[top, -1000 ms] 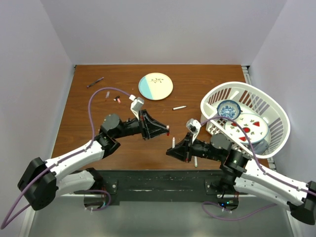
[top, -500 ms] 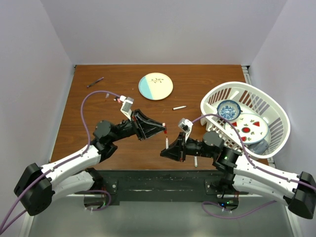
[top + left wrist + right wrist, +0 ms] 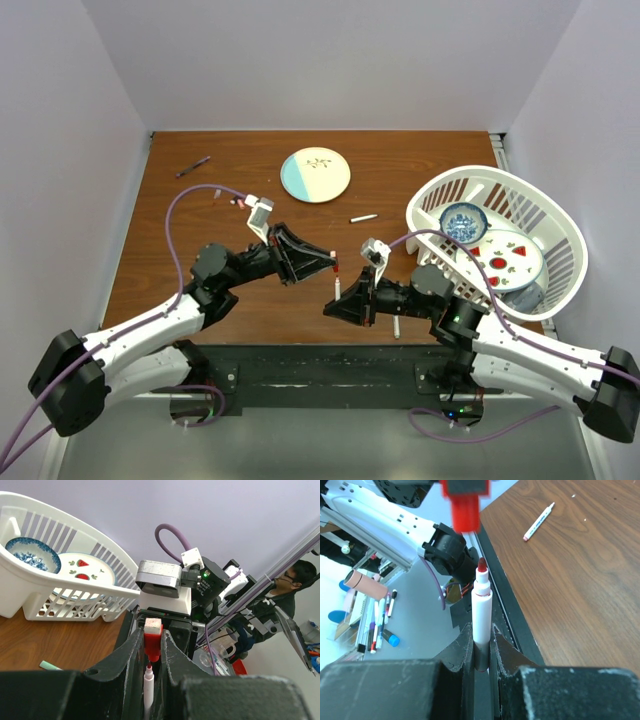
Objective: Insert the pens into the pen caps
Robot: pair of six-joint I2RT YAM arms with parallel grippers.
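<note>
Seen from above, two robot arms meet over the middle of a brown table (image 3: 420,165). The left gripper (image 3: 333,265) reaches in from the left of the frame, its fingers pinched narrowly on a red pen cap (image 3: 152,642). The right gripper (image 3: 338,292) comes in from the lower right, its fingers closed tightly around the lower barrel of a white pen (image 3: 481,611) with a red tip. Cap and pen both appear to be held above the wood.

In the right wrist view the pen's long axis runs straight up the frame, tip uppermost. The cap hangs at the top of that frame, above the tip and slightly to its left, with a gap between them. In the left wrist view the tip sits just below the cap's mouth, nearly in line and not yet inside. Joining them probably needs a small sideways correction, then a push along the pen's axis.

A loose pen (image 3: 363,217) lies on the table right of centre, near a white basket (image 3: 560,290).
</note>
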